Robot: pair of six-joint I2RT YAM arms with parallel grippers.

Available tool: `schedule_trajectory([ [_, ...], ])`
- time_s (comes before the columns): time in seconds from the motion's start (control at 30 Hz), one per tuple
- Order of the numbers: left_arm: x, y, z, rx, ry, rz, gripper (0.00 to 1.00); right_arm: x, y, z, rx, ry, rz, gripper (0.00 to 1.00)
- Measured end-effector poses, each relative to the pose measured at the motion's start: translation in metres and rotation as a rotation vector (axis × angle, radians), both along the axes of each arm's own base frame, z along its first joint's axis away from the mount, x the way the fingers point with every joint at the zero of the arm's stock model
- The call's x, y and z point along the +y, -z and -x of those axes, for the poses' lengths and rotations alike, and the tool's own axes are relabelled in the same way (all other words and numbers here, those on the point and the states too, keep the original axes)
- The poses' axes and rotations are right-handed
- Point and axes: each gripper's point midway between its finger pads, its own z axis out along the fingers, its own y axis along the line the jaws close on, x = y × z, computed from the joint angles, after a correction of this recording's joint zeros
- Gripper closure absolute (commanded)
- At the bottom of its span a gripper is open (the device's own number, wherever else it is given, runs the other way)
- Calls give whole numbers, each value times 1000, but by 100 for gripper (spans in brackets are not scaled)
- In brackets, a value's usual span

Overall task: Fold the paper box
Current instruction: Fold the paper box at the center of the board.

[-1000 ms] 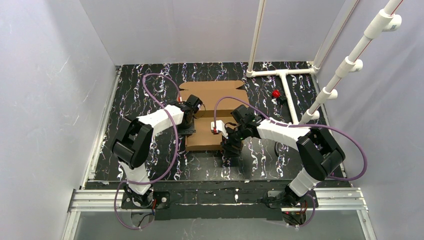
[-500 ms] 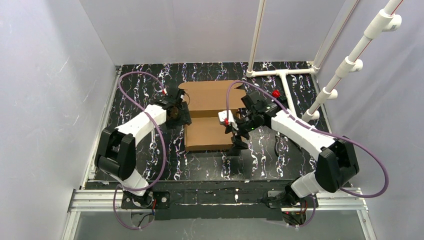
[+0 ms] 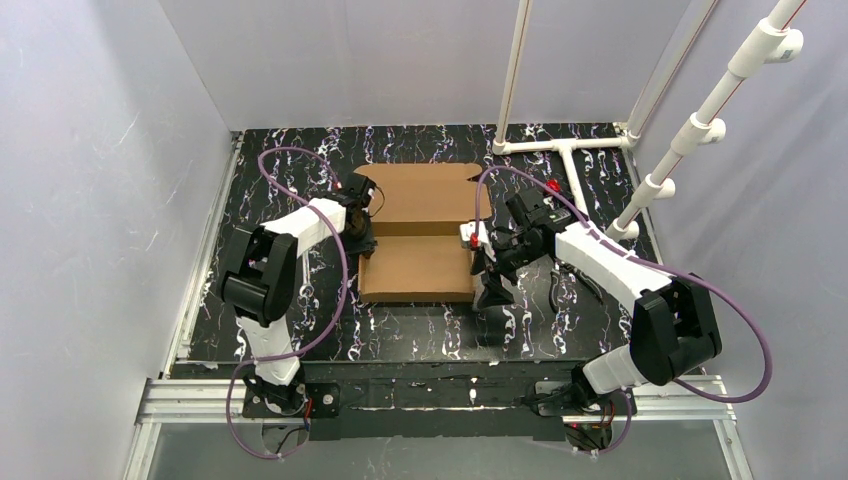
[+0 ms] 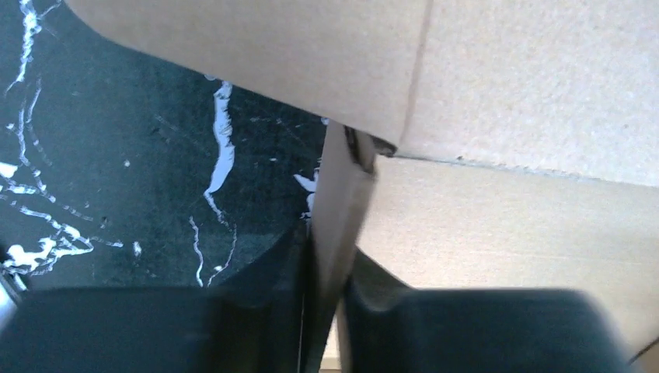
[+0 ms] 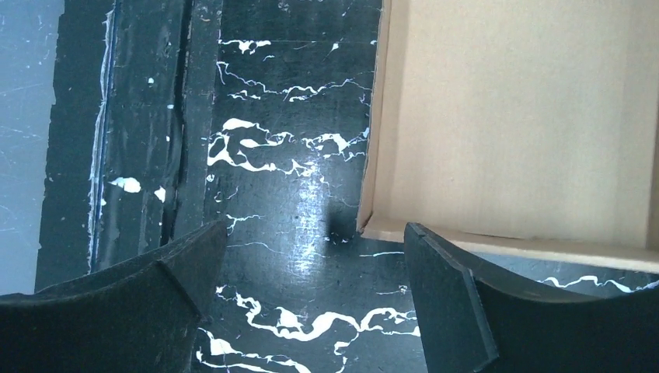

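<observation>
While your left gripper (image 4: pixel 330 260) pinches the nine-o'clock wall of the paper box (image 3: pixel 420 270), your right gripper (image 5: pixel 315 233) gapes wide and empty at four o'clock.

Marbled black table (image 3: pixel 420 335) – white pipe frame (image 3: pixel 567 148), red object (image 3: pixel 553 185) beside.
</observation>
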Motion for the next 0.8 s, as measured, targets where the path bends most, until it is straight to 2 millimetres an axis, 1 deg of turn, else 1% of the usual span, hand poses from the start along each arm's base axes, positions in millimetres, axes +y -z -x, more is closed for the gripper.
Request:
schedule_trajectory([
  [0.03, 1, 2, 0, 4, -2, -5, 100, -1, 1, 1, 4, 2, 2, 8],
  [0.1, 4, 4, 2, 9, 20, -28, 100, -2, 2, 0, 7, 6, 4, 8],
  [0.13, 4, 3, 2, 6, 15, -31, 98, -3, 2, 0, 8, 9, 6, 7],
  [0.17, 4, 3, -1, -3, 6, -33, 81, -4, 2, -1, 8, 13, 8, 7],
  [0.2, 5, 2, -2, -9, 2, -35, 67, -6, 3, -1, 8, 15, 13, 7],
  [0.27, 6, -2, -1, -21, 5, -34, 50, -11, 3, -2, 10, 21, 35, 7],
  [0.33, 7, -13, 2, -52, 4, -19, 37, -15, -3, -6, 4, 25, 55, 7],
  [0.43, 6, -46, 7, -140, 15, 34, 24, -17, -17, -13, -16, 31, 71, 7],
  [0.53, 3, -98, 11, -283, 36, 143, 10, -21, -36, -23, -46, 48, 75, 7],
  [0.57, 4, -112, 12, -322, 40, 175, 5, -23, -40, -26, -53, 56, 74, 6],
  [0.6, 5, -129, 14, -369, 45, 215, 2, -26, -44, -28, -54, 67, 74, 6],
  [0.63, 8, -144, 15, -411, 48, 250, 2, -31, -47, -31, -51, 83, 75, 6],
  [0.7, 14, -165, 20, -468, 56, 305, 2, -42, -49, -35, -34, 121, 77, 6],
  [0.77, 19, -175, 26, -494, 67, 349, 2, -57, -49, -37, -10, 162, 81, 6],
  [0.8, 20, -177, 30, -497, 75, 371, 2, -64, -49, -38, 1, 181, 83, 3],
])
